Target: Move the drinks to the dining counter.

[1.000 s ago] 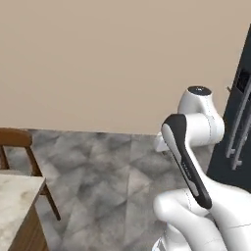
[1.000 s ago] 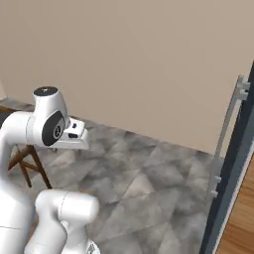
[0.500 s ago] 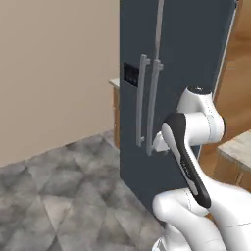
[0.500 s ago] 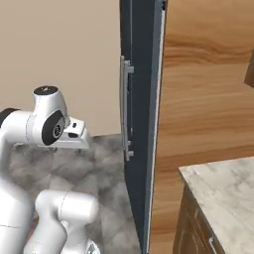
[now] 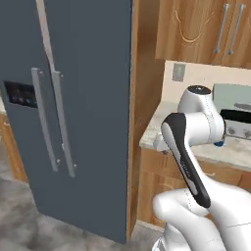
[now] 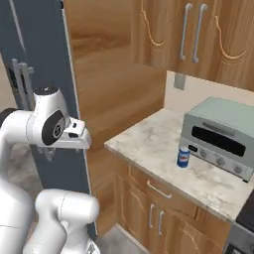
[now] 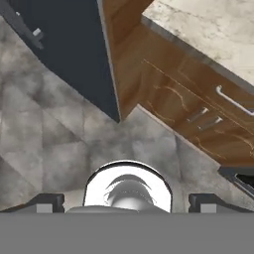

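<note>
Dark grey refrigerator [image 5: 73,112] with two vertical handles, standing beside a tall wooden panel [image 6: 114,84]. Marble worktop [image 6: 163,163] on wooden base cabinets [image 6: 149,208], bearing a grey toaster oven [image 6: 221,136]. Wooden wall cabinets [image 6: 198,34] hang above; grey veined floor [image 7: 59,149] below.

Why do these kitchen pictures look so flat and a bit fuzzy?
Right base view: even light, with hardly a shadow under the soda can or toaster oven, and edges are soft. Left base view: the fridge has no glare, and its handles look slightly blurred. Hand view: the floor pattern is smeared, and the lines of the cabinet slant because that camera is tilted.
</note>
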